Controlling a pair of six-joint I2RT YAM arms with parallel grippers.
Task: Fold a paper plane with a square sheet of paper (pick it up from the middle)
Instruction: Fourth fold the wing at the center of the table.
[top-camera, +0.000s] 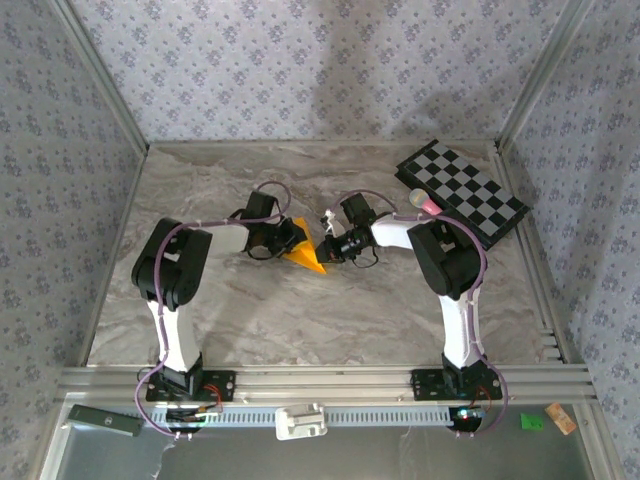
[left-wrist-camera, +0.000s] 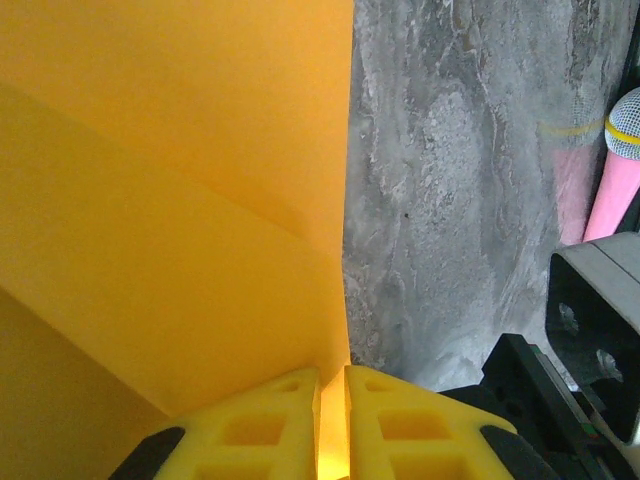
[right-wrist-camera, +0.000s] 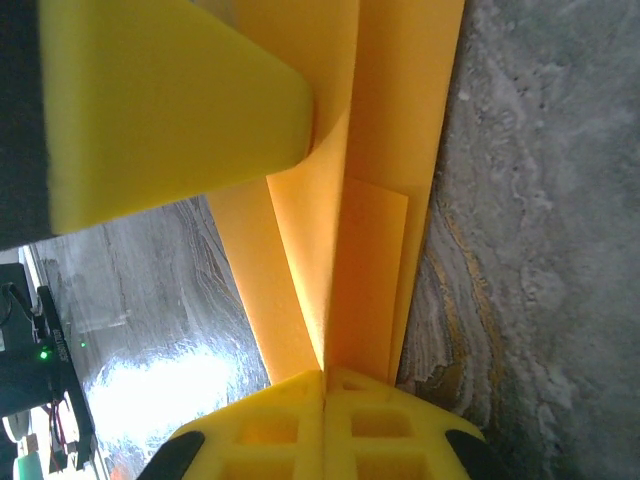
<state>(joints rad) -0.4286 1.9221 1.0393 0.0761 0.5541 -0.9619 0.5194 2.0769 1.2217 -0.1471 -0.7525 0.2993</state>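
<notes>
Grey marbled tabletop (top-camera: 300, 320) runs between patterned walls, and both arms meet near its middle. The left gripper (top-camera: 283, 238) has its yellow fingers all but closed, with only a thin slit between them and the edge of the orange paper (top-camera: 305, 256) pinched in it. The right gripper (top-camera: 332, 246), at 3 o'clock of the paper, is pressed fully together on the folded layers, which run into the seam between its pads. The paper is a pointed wedge between the two grippers, tip toward 5 o'clock. I can't tell whether it touches the table.

A pink-handled toy microphone lies at 2 o'clock of the right gripper, at the edge of a checkered board (top-camera: 462, 192). The right arm's body sits between microphone and paper. Up close, the paper's outer edges are cut off, so its full shape is hard to read.
</notes>
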